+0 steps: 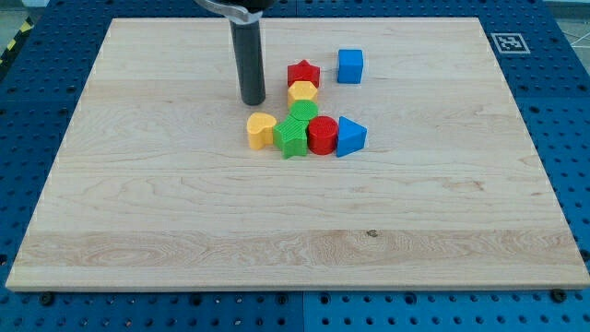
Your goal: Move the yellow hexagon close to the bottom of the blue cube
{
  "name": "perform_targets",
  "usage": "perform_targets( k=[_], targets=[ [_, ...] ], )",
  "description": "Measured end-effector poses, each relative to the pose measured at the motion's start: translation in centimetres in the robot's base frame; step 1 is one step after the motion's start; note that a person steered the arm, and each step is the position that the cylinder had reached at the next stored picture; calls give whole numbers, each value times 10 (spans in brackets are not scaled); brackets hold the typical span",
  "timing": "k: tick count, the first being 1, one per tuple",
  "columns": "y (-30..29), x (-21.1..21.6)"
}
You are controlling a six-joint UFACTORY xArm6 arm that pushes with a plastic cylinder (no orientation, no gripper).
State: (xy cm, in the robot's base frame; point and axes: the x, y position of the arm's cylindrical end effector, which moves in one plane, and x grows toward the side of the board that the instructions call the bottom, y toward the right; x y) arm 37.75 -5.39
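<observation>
The yellow hexagon (302, 92) lies near the board's upper middle, touching the red star (303, 73) above it. The blue cube (349, 65) stands apart, up and to the right of the hexagon. My tip (253, 100) rests on the board to the left of the yellow hexagon, with a gap between them. Below the hexagon sits a tight cluster: a green block (303, 112), a green star (291, 137), a yellow heart (261, 131), a red cylinder (322, 136) and a blue triangle (350, 136).
The wooden board (184, 231) lies on a blue perforated table. A black and white marker (506, 41) sits off the board's top right corner.
</observation>
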Motion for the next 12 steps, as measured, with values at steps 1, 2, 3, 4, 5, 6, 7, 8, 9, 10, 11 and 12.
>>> perform_targets(
  k=[1,2,3,4,5,6,7,8,9,10,11,12],
  targets=[
    [29,7],
    [45,7],
    [50,7],
    [65,7],
    [84,7],
    [101,7],
    [110,7],
    [110,5],
    [112,-5],
    [118,-12],
    [121,-24],
    [117,-47]
  ],
)
